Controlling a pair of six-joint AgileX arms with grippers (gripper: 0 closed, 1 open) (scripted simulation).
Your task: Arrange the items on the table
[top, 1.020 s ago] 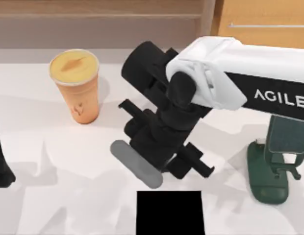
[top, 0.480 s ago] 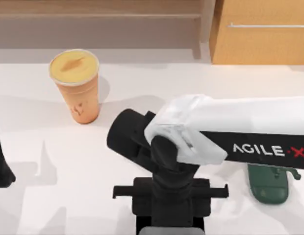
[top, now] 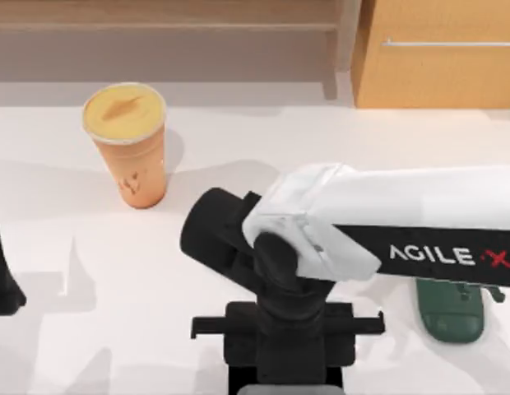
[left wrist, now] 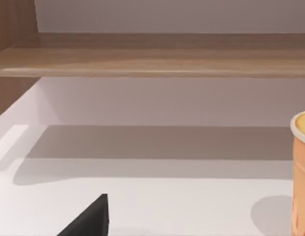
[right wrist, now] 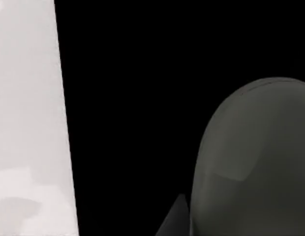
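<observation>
Having swung from beside the cup (top: 127, 144) to the table's (top: 66, 271) near edge, the right gripper (top: 286, 380) holds the mouse (right wrist: 253, 157) over the black pad (right wrist: 137, 98), its grip unclear, placement seemingly imminent.

The wide white desk (top: 74, 280) looks smooth and matt, the tall orange cup with yellow lid (top: 127, 148) like matt paper under smooth plastic, the small grey oval mouse (right wrist: 253, 162) like satin plastic above a matt black square pad (right wrist: 137, 108), and the light wooden cabinet (top: 436, 74) shows fine grain with a brushed metal handle (top: 448, 43).
</observation>
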